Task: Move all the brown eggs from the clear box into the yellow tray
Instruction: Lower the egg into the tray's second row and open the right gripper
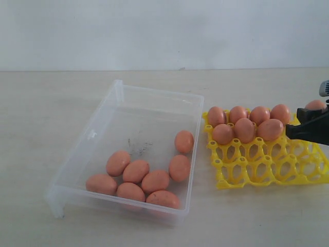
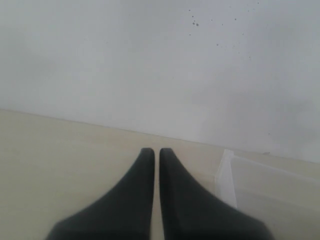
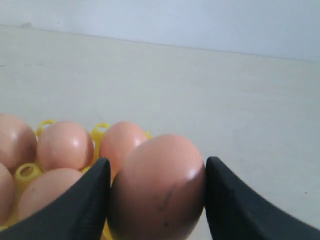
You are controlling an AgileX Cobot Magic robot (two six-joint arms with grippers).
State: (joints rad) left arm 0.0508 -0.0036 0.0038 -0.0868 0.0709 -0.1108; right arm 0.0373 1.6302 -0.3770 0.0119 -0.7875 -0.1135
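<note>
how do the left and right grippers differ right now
The left gripper is shut and empty; the right gripper is clamped on a brown egg. The left hangs above bare table beside the clear box; the right is at the yellow tray. Both are dark.

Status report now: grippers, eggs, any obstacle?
Left gripper shut, empty. Right gripper shut on one brown egg by yellow tray. Eight brown eggs in clear box. No obstacle seen.

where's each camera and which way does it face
Exterior: off the arms, looking down at clear box and yellow tray; only the right tool shows.
Left wrist: behind the shut left tool, facing wall and box corner.
Right wrist: behind right tool gripping a brown egg by the tray.
Shared: exterior and right wrist show that egg.
</note>
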